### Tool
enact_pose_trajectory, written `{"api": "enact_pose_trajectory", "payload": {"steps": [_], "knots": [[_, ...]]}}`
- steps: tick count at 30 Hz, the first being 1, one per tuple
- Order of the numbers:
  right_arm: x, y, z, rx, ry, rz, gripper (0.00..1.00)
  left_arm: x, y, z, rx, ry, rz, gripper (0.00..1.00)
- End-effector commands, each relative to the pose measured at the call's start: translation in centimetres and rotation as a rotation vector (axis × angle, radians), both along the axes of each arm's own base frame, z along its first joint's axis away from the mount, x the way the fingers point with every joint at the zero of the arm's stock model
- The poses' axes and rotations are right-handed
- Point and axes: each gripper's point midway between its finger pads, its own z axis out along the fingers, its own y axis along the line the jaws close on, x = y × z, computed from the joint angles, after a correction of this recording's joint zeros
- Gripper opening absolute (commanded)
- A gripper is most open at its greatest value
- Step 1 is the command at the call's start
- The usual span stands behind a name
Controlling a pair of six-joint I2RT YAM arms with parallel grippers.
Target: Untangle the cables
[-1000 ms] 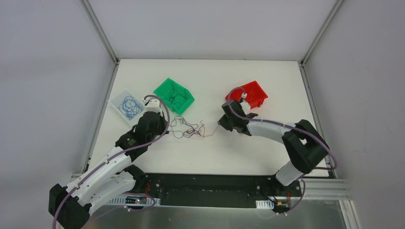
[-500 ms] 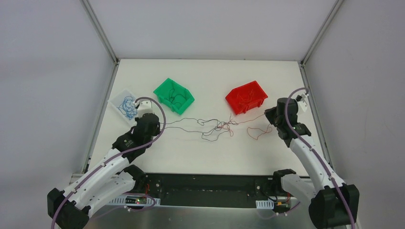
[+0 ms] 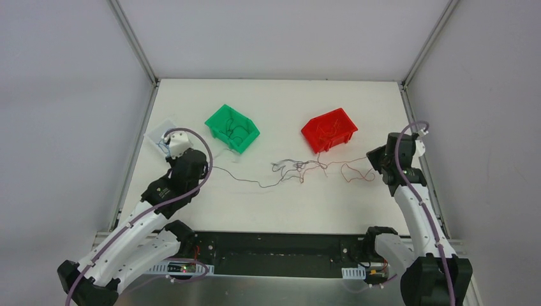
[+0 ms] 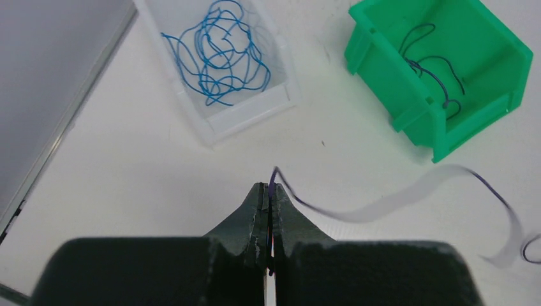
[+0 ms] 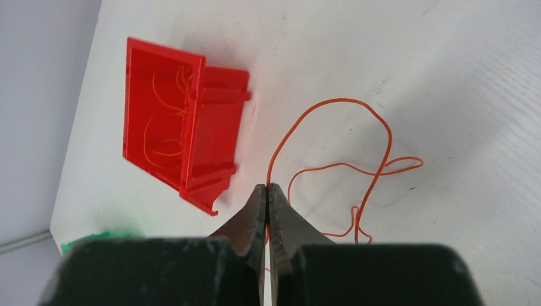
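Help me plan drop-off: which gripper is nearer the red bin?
Right. The right gripper is just right of the red bin; the left gripper is far off by the white tray.

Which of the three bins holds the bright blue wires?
The clear white tray, leftmost of the three: only it holds blue wires. The green bin holds dark strands, the red bin orange-red strands.

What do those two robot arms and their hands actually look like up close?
The left arm and right arm both have smooth white shells between chunky black joints. A thick purple cable loops along the outside of each, and a small white box sits at the wrist. The left hand and right hand are dark, each with two fingers tapering to a scuffed tip.
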Motion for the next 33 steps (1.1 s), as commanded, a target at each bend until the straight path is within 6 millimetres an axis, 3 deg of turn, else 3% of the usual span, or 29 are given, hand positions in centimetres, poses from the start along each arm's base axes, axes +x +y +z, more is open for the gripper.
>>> {"api": "enact_pose_trajectory", "payload": {"steps": [1, 4, 7, 13, 20, 23, 25, 28, 33], "knots": [[0.2, -2.2, 1.0, 0.051, -0.007, -0.098, 0.00, -1.7, 4.1, 3.5, 0.017, -0.121, 0.187, 0.00], [0.3, -2.4, 1.1, 0.048, -0.010, -0.099, 0.00, -2.4, 4.9, 4.0, -0.006, -0.165, 0.212, 0.00], [0.6, -1.5, 1.6, 0.067, -0.029, -0.045, 0.00, -2.3, 4.4, 3.7, -0.040, -0.166, 0.188, 0.00], [1.0, 2.6, 4.1, 0.098, -0.098, 0.173, 0.00, -0.1, -1.5, 2.1, -0.135, -0.057, -0.075, 0.00], [1.1, 3.6, 8.4, 0.044, -0.181, 0.248, 0.00, 1.2, -5.1, 1.9, -0.148, 0.022, -0.232, 0.00], [0.5, 6.5, 8.1, 0.083, -0.152, 0.431, 0.18, 1.5, -6.7, 2.8, -0.179, 0.017, -0.309, 0.00], [-0.1, 8.0, 7.3, 0.056, -0.146, 0.502, 0.36, 1.7, -7.0, 4.0, -0.184, -0.004, -0.328, 0.00], [-0.9, 10.0, 5.9, -0.035, -0.131, 0.568, 0.52, 1.9, -6.9, 6.3, -0.179, -0.053, -0.337, 0.00], [-1.7, 13.8, 3.6, -0.091, -0.037, 0.662, 0.71, 2.0, -8.1, 9.7, -0.210, -0.109, -0.409, 0.00]]}}
